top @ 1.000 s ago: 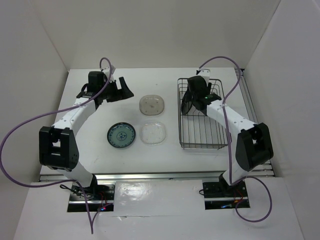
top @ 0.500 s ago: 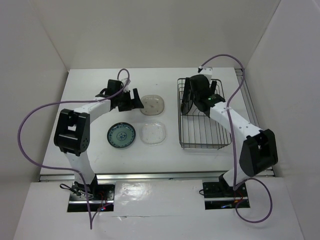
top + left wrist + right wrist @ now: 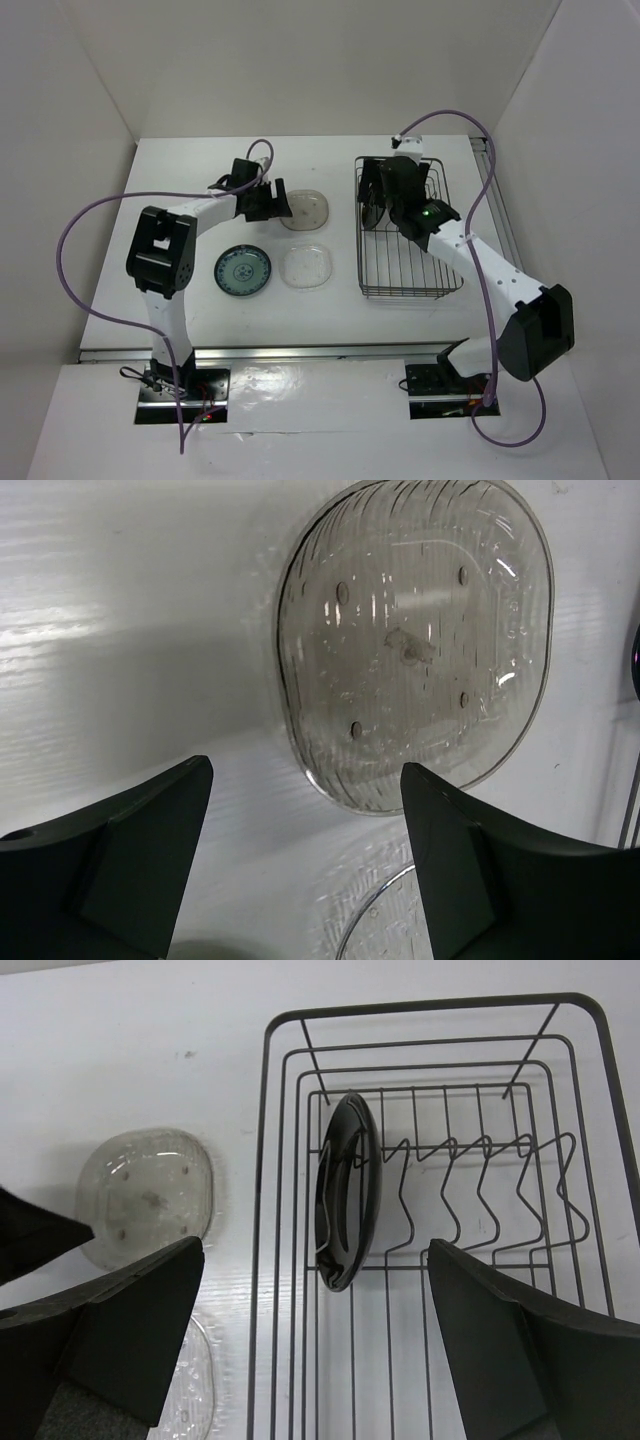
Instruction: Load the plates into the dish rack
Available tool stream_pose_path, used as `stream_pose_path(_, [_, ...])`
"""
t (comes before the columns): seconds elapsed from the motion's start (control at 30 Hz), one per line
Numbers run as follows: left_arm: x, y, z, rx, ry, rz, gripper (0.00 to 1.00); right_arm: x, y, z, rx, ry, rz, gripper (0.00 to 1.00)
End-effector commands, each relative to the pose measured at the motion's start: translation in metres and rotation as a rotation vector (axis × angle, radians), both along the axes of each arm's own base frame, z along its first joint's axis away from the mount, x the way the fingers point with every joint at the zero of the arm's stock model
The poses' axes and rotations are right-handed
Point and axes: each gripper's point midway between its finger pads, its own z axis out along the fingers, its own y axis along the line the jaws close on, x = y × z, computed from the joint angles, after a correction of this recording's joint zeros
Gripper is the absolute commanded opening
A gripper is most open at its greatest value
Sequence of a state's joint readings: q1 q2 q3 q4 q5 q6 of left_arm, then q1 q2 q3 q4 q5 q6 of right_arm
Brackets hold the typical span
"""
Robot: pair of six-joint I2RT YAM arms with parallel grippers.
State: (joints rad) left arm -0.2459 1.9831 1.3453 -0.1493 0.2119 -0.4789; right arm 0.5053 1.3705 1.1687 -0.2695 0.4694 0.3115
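The black plate (image 3: 345,1190) stands on edge between the wire dividers at the left end of the dish rack (image 3: 430,1008); it also shows in the top view (image 3: 371,203). My right gripper (image 3: 315,1340) hangs open and empty above it, over the rack (image 3: 410,270). The beige rounded-square plate (image 3: 415,640) lies flat on the table just ahead of my open, empty left gripper (image 3: 305,860). In the top view my left gripper (image 3: 275,203) is at the beige plate's (image 3: 306,209) left edge. The clear glass plate (image 3: 307,267) and teal patterned plate (image 3: 242,270) lie flat nearer the arms.
White walls enclose the table on the left, back and right. The rack fills the right side. The beige plate's rim (image 3: 385,920) lies just under my left fingers. A purple cable loops from each arm.
My left arm has come down and slightly right to the beige plate. My right gripper has shifted slightly over the rack; the black plate stays standing in the dividers.
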Motion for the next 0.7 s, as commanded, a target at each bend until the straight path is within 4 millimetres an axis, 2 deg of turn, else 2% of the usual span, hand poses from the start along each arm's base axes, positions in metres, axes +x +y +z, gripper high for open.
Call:
stream_pose_path(0.0, [0.013,-0.007,0.006,0.023,-0.019,0.029,0.89,-0.006,0.012,0.015,0.043,-0.051,0.033,1.0])
stream_pose_path(0.07, [0.013,-0.01,-0.001,0.038,-0.006,0.027,0.89,-0.006,0.012,0.015,0.043,-0.051,0.033,1.0])
stream_pose_path(0.13, [0.018,-0.01,0.002,0.037,-0.008,0.041,0.87,-0.007,0.011,0.013,0.039,-0.043,0.033,1.0])
stream_pose_path(0.17, [0.02,-0.011,0.005,0.034,-0.017,0.041,0.85,-0.007,0.011,0.013,0.038,-0.043,0.033,1.0])
stream_pose_path(0.23, [0.022,-0.009,-0.005,0.052,0.005,0.05,0.81,-0.009,0.012,0.012,0.043,-0.041,0.043,1.0])
stream_pose_path(0.27, [0.023,-0.013,0.0,0.057,-0.001,0.047,0.8,-0.011,0.013,0.017,0.052,-0.05,0.051,1.0])
stream_pose_path(0.33, [0.026,-0.013,-0.009,0.066,0.007,0.04,0.75,-0.014,0.015,0.019,0.058,-0.06,0.061,1.0])
stream_pose_path(0.37, [0.028,-0.019,-0.006,0.065,0.004,0.031,0.75,-0.015,0.016,0.023,0.067,-0.067,0.069,1.0])
stream_pose_path(0.43, [0.029,-0.015,-0.017,0.092,0.034,0.043,0.75,-0.018,0.019,0.02,0.075,-0.066,0.087,1.0])
stream_pose_path(0.47, [0.03,-0.021,-0.013,0.089,0.022,0.034,0.73,-0.019,0.02,0.024,0.084,-0.073,0.097,1.0])
stream_pose_path(0.53, [0.031,-0.021,-0.018,0.112,0.027,0.041,0.73,-0.02,0.022,0.023,0.088,-0.071,0.107,1.0])
stream_pose_path(0.6, [0.03,-0.017,-0.024,0.129,0.043,0.061,0.42,-0.021,0.022,0.027,0.096,-0.077,0.116,1.0])
stream_pose_path(0.67, [0.028,-0.022,-0.024,0.123,0.046,0.06,0.11,-0.022,0.024,0.034,0.109,-0.096,0.125,1.0])
